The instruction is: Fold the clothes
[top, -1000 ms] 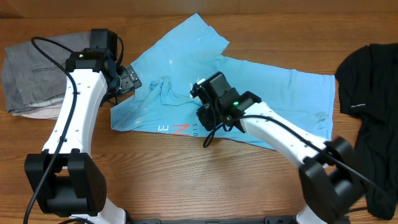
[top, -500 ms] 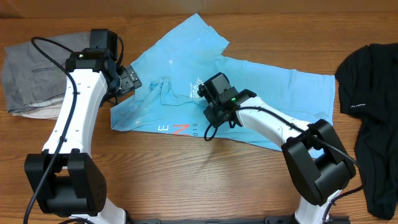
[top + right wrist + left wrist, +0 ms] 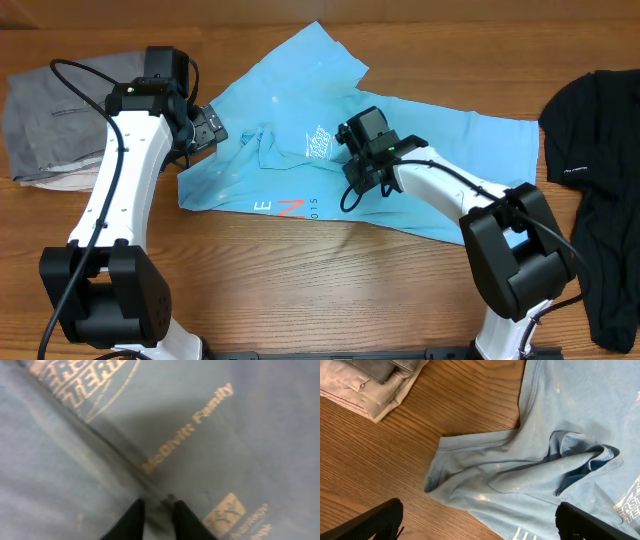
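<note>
1 t-shirt (image 3: pixel 470 140) | long axis left-right | collar left, hem right

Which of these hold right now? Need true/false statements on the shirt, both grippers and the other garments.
1. White printed text on the light blue T-shirt faces up. True.
2. The left gripper is clamped on a sleeve. False: it hangs wide open by the shirt's left edge, holding nothing.
3. A black garment lies at the table's right end. True.
4. The grey garment lies on top of the T-shirt. False: it sits apart on the wood at the far left.
5. The right gripper is over bare wood. False: its fingers are down on the shirt beside the printed text, close together on a ridge of fabric.
</note>
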Tool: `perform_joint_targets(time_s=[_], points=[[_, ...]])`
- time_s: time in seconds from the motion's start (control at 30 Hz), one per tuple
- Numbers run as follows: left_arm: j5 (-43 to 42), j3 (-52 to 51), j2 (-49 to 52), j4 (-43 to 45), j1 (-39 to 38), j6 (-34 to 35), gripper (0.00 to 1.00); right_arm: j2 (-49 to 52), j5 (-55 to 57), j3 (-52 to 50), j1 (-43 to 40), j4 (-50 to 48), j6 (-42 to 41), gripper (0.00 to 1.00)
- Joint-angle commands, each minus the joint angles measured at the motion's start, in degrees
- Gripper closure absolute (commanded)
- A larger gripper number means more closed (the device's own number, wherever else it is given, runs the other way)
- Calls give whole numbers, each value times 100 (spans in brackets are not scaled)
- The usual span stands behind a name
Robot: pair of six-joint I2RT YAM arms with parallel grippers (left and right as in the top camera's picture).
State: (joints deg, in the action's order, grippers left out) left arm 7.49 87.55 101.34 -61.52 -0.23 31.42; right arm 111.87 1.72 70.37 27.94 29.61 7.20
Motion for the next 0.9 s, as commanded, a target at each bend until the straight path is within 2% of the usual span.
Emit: perform_joint_targets(time_s=[0.0,0.2,0.4,0.6,0.87], points=[[-4,68,70,9,59,33,0,13,-28,-28,-46,-68,11,68],[-4,68,70,9,59,33,0,-13,-101,26,-48,-214,-271,64],[-4,68,70,9,59,33,0,-249,-1097,247,-17,245,-289,59],[-4,68,70,9,59,33,0,-133,-664,232,39,525,-223,54],[-4,68,70,9,59,33,0,208,-76,223,37,273,122,47]])
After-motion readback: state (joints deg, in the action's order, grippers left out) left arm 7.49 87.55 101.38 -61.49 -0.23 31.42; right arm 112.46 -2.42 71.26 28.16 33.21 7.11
